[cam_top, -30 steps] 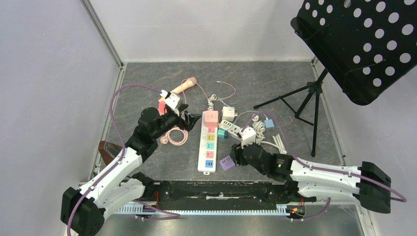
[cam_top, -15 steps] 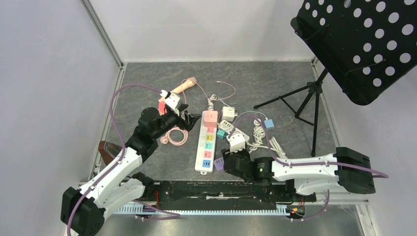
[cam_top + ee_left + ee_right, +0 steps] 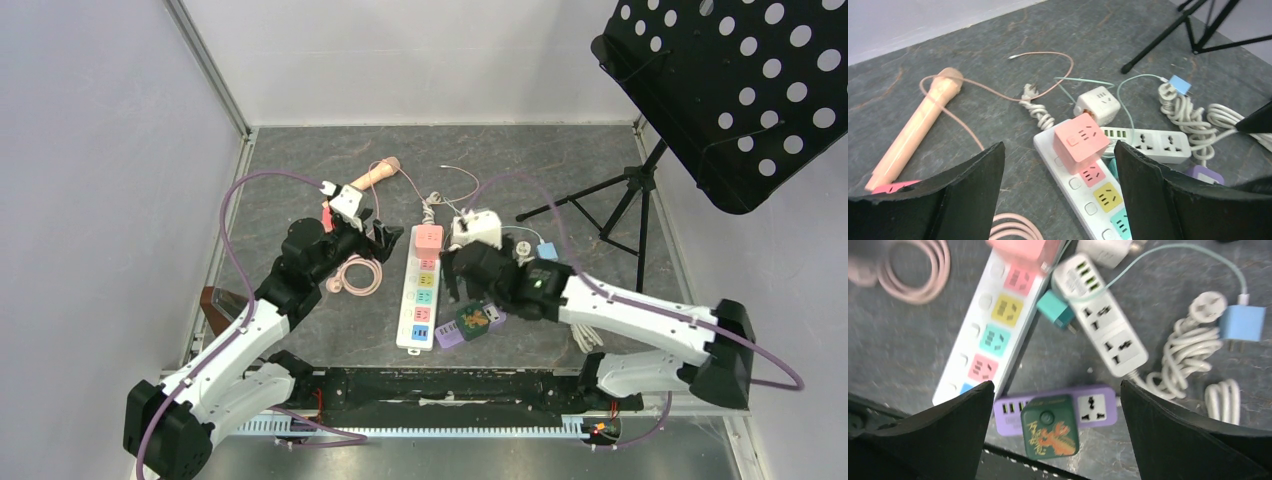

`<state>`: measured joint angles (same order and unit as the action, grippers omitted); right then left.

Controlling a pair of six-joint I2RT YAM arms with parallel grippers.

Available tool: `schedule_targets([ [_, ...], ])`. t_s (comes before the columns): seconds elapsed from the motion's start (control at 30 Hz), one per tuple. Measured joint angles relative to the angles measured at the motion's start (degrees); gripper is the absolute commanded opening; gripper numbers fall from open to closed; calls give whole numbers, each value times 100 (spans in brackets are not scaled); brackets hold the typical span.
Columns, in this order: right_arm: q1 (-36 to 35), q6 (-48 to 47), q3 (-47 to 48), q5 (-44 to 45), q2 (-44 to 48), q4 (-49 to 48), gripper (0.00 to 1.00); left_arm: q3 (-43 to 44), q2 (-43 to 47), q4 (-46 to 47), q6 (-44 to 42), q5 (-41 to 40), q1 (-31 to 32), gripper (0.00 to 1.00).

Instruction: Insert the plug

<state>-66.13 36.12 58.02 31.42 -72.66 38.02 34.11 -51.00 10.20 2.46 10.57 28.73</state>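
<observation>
A dark green cube plug with an orange dragon (image 3: 473,319) (image 3: 1049,427) sits on the middle of a purple power strip (image 3: 450,337) (image 3: 1098,407) near the table's front edge. My right gripper (image 3: 462,292) (image 3: 1058,385) is open and empty, hovering just above and beyond the cube. My left gripper (image 3: 383,240) (image 3: 1058,145) is open and empty beside the far end of a long white strip with coloured sockets (image 3: 421,290) (image 3: 1083,185) (image 3: 993,335). A pink cube adapter (image 3: 429,237) (image 3: 1080,141) is plugged in there.
A white strip with USB ports (image 3: 1100,335) (image 3: 1148,141), a teal plug (image 3: 1057,310), a white cube (image 3: 1097,104), a blue charger (image 3: 546,250) (image 3: 1243,322) and coiled white cords (image 3: 1188,350) lie right of the long strip. A pink microphone (image 3: 372,176) and pink cable coil (image 3: 355,275) lie left. A music stand's tripod (image 3: 620,200) stands far right.
My right arm has swung up from the front edge to over the strips, uncovering the green cube on the purple strip. My left arm has barely moved.
</observation>
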Motion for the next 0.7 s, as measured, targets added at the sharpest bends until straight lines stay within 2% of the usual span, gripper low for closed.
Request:
schedule_targets([
  [0.07, 437, -55, 153, -81, 219, 11, 95, 35, 0, -109, 76, -249, 0, 86],
  [0.17, 1095, -118, 229, -208, 367, 63, 85, 177, 0, -289, 302, -697, 0, 87],
  [0.27, 1725, -201, 232, -457, 291, 76, 75, 385, -2, -446, 619, -1154, 0, 99],
  [0.33, 2090, -247, 232, -645, 168, 76, 72, 514, -22, -542, 767, -1311, -4, 100],
  [0.57, 3689, -409, -247, -1088, -168, -68, 73, 761, -402, -841, 973, -1250, -4, 99],
  [0.7, 4553, -708, -667, -951, -166, -210, 56, 800, -603, -988, 994, -1025, -4, 99],
])
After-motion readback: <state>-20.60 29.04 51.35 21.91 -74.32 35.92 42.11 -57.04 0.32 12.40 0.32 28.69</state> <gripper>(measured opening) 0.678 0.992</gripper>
